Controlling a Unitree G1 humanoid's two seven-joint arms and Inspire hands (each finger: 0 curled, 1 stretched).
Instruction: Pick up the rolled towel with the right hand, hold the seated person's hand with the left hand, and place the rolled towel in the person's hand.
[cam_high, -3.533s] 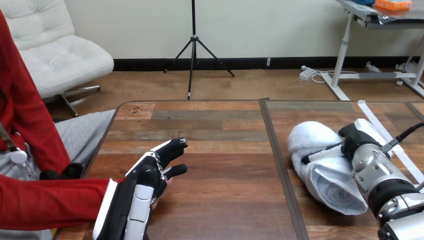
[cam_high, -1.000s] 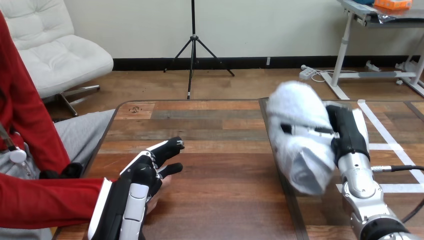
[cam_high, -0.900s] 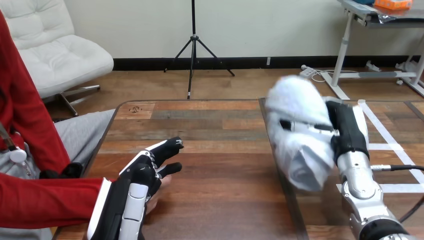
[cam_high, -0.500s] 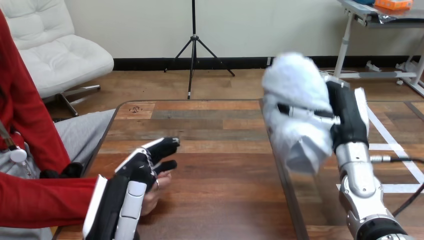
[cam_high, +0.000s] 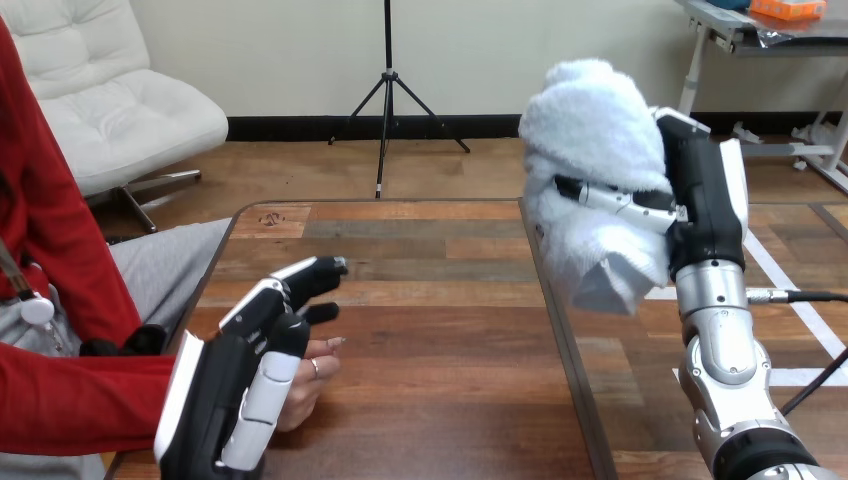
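Note:
The rolled white towel (cam_high: 592, 140) is up in the air above the table's right half, with my right hand (cam_high: 703, 195) shut on it from the right; its fingers (cam_high: 610, 196) wrap across the roll's front. At the lower left my left hand (cam_high: 262, 335) lies over the person's hand (cam_high: 312, 372), whose fingertips show under its right edge. The left hand's fingers are nearly straight and point up and to the right; I do not see them curled round the person's hand. The person's red sleeve (cam_high: 80, 400) runs in from the left edge.
A dark seam (cam_high: 556, 320) splits the wooden table (cam_high: 440, 330) into a left and a right panel. White tape lines (cam_high: 800, 300) cross the right panel. The person sits close against the table's left edge.
My right hand has lifted the towel off the table and, over the last second, carried it higher. My left hand has risen slightly, and more of the person's fingers show under it.

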